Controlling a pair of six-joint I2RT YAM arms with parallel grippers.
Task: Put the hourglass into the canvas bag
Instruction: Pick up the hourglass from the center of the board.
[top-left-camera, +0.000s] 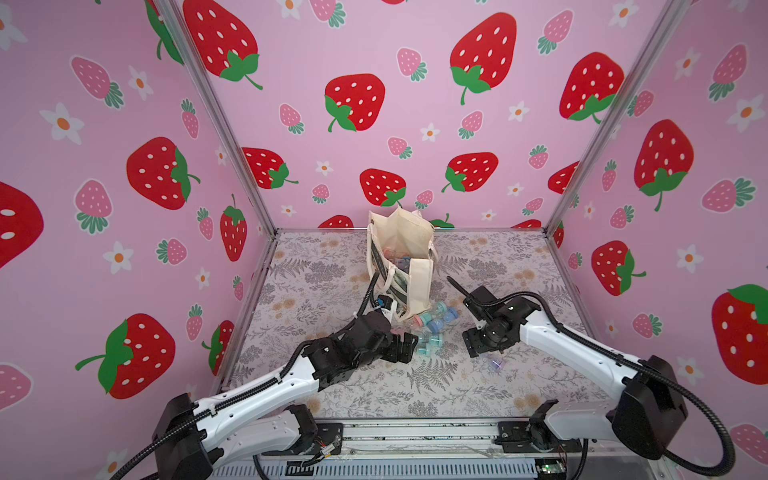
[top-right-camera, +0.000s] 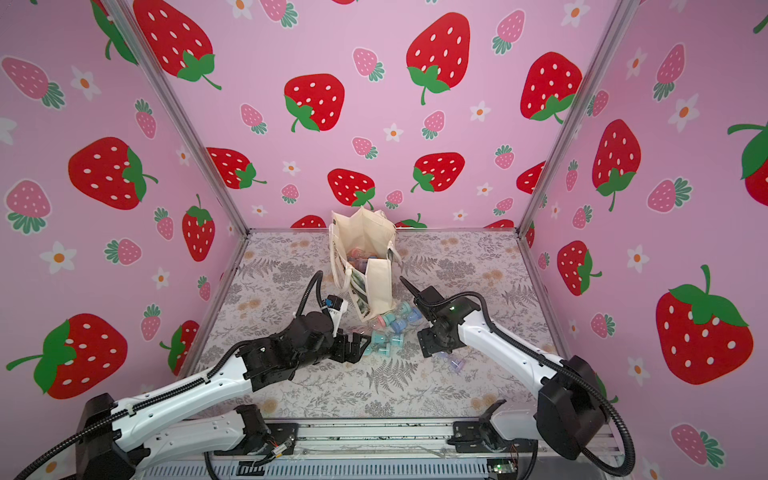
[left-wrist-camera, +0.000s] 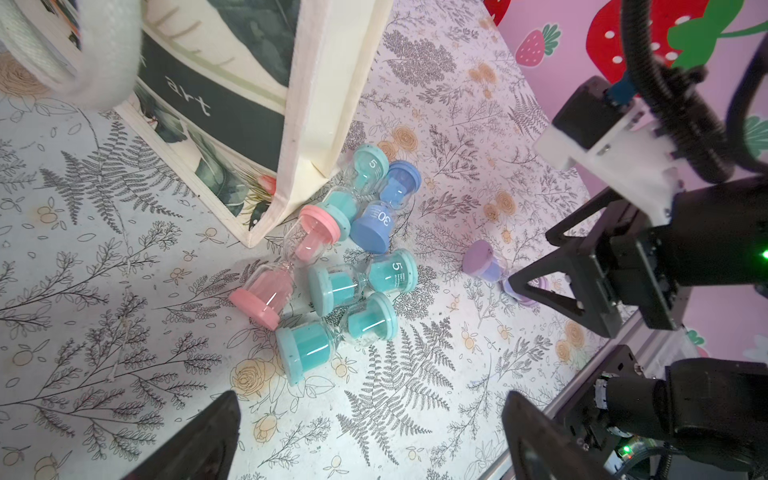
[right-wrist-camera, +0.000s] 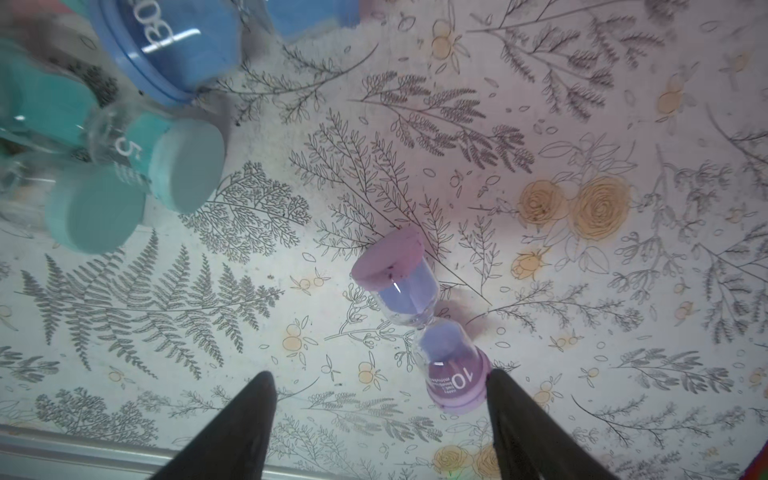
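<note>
Leaning down, right arm (top-left-camera: 561, 345), fingers (right-wrist-camera: 241, 424) spread astride purple hourglass (right-wrist-camera: 419, 316)

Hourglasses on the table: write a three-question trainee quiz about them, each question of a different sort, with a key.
1. True or false: the purple hourglass lies apart from the cluster beside the canvas bag.
2. Which number is printed on the blue hourglass? A) 5 B) 10 C) 30
3. Fill in: in the left wrist view, ___ teal hourglasses lie on the table outside the bag.
Key: 1 true; 2 C; 3 three.
</note>
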